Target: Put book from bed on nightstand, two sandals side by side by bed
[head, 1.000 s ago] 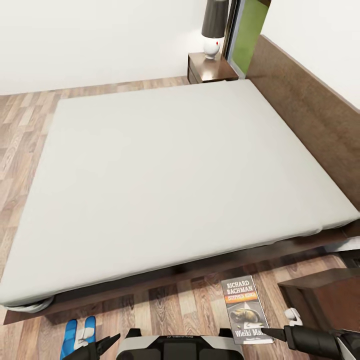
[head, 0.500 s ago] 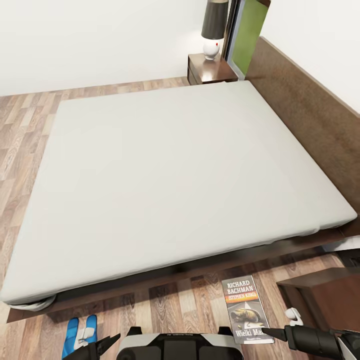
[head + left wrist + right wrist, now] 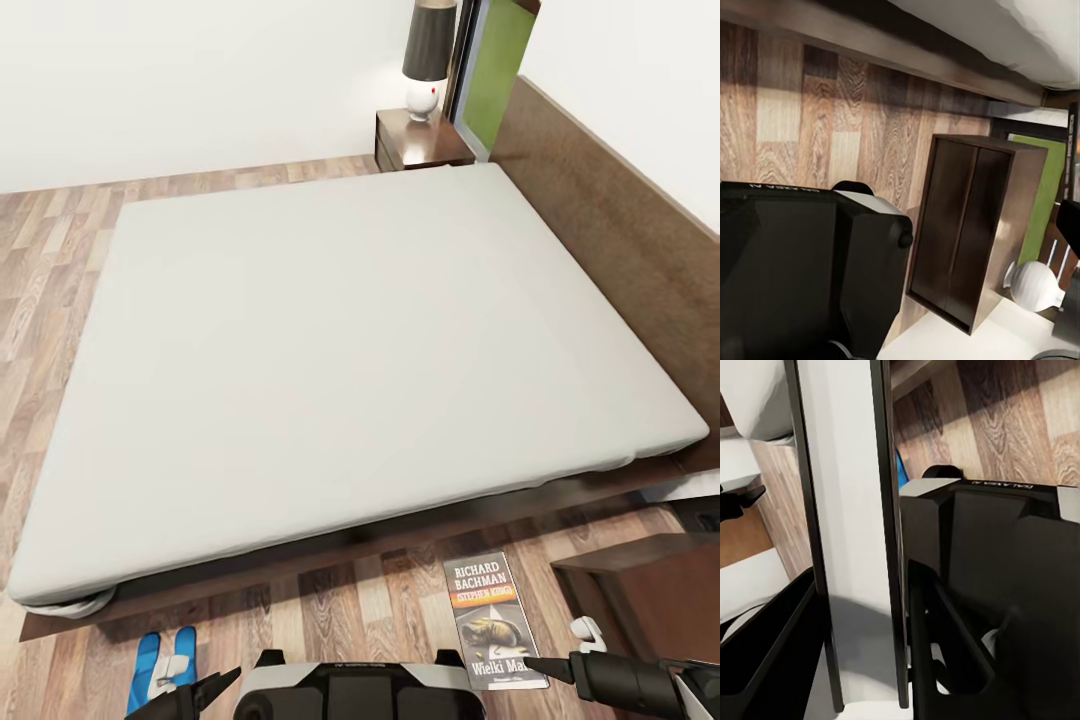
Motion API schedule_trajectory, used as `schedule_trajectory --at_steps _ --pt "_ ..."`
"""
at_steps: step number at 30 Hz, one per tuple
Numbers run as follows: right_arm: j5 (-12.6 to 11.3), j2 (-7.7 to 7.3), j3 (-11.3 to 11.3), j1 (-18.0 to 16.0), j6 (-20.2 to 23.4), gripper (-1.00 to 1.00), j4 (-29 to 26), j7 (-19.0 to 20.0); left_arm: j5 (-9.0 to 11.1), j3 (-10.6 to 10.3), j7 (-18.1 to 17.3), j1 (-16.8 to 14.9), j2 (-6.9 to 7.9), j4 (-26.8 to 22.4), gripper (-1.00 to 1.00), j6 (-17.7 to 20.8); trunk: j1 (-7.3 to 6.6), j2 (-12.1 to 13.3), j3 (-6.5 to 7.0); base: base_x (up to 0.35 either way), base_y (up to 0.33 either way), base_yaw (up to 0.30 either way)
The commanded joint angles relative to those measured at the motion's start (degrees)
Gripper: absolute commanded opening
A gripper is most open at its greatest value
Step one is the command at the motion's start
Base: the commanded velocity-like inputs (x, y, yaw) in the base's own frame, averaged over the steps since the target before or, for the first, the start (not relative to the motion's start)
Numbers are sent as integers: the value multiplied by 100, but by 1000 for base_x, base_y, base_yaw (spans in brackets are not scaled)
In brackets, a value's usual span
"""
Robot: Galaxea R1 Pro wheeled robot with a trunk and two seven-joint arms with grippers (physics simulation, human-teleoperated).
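The bed (image 3: 330, 350) takes up most of the head view, its grey mattress bare, the brown headboard (image 3: 620, 230) running along its right side. Far corner, there's a nightstand (image 3: 420, 140) with its lamp (image 3: 430, 55); a second nightstand (image 3: 650, 590) sits low right, close to the robot. The book (image 3: 492, 618) is held edge-on between the right gripper (image 3: 862, 660) fingers, which are clamped on it; in the head view its cover faces up above the wood floor (image 3: 350, 610), just left of that near nightstand. The two sandals (image 3: 165, 668) are on the floor, low left near the bed's corner.
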Motion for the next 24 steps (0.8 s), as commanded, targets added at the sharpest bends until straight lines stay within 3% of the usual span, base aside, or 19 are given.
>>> schedule_trajectory --at_steps 1,24 --pt "-59 -8 35 -3 51 -100 -2 -3 55 -48 -10 -3 2 9 100 -45 -20 36 14 0 0 0" --pt "-101 -8 35 -3 46 -100 0 -2 55 -48 -10 -3 2 9 100 -45 -526 958 446 0 0 -7"
